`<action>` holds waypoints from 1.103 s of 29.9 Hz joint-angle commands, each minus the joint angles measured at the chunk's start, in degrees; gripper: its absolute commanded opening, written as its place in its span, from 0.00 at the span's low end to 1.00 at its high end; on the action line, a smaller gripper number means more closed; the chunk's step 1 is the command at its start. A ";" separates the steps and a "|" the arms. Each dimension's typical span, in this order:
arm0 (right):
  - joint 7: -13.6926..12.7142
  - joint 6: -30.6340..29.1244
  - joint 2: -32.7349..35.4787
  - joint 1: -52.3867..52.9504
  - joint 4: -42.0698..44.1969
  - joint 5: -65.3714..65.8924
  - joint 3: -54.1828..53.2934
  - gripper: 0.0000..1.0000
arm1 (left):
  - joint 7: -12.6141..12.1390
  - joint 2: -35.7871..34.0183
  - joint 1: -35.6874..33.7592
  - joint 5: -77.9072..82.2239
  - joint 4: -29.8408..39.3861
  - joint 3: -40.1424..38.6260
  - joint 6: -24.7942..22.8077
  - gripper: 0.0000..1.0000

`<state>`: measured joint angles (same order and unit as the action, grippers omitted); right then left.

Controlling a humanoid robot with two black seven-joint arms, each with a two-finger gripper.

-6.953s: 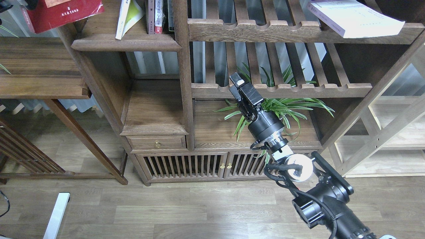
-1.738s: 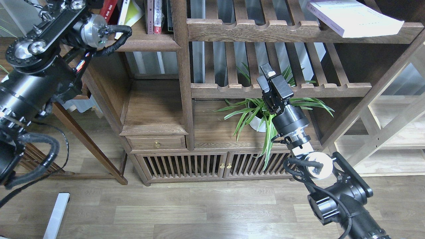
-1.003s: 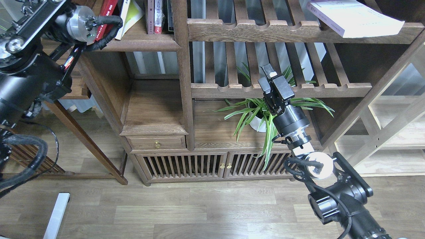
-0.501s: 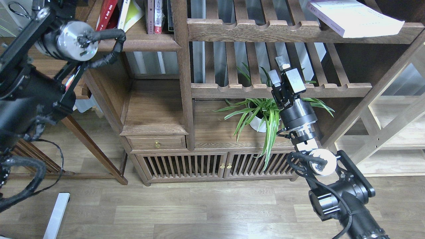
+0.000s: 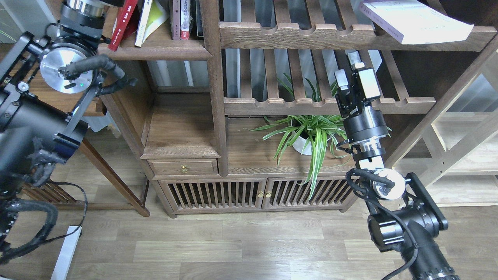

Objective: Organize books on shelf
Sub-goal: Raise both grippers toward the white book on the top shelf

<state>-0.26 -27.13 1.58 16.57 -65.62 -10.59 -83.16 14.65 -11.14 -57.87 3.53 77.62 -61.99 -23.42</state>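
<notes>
The red book [image 5: 121,23] stands tilted on the dark-brown plank shelf [image 5: 155,51] at the upper left, next to the leaning yellow-green book [image 5: 149,19]. My left arm rises in front of the shelf's left end. Its wrist [image 5: 83,7] runs off the top edge, so the left gripper is out of view. The pale lavender book [image 5: 414,19] lies flat on the top slatted rack at the upper right. My right gripper [image 5: 347,68] is open and empty. It points up in front of the middle slatted rack, below and left of the lavender book.
Thin volumes with dark and red-white spines [image 5: 183,19] stand at the shelf's right end against the post. A potted spider plant [image 5: 311,132] sits under the middle slatted rack [image 5: 404,104], just left of my right forearm. Below is a cabinet with slatted doors [image 5: 218,194].
My right gripper has risen and moved right, from in front of the plant to the level of the middle rack. My left arm has swung upward, and its wrist now leaves the top of the view.
</notes>
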 commanded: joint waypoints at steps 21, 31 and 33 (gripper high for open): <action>-0.27 6.82 6.94 1.53 1.37 0.04 -5.52 0.87 | -0.15 10.35 10.06 -4.94 -0.80 4.94 -4.58 0.99; -0.27 8.32 8.35 2.94 1.37 0.04 -6.22 0.87 | -0.32 11.14 14.45 -4.59 -0.71 10.83 -4.58 0.99; -0.27 8.32 9.05 2.94 1.37 0.04 -6.66 0.87 | -0.32 11.14 15.16 -4.59 -0.71 13.02 -4.58 0.99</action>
<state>-0.50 -18.82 9.71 19.50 -64.25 -10.55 -89.28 14.38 -0.04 -43.67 -1.12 76.89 -51.45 -28.00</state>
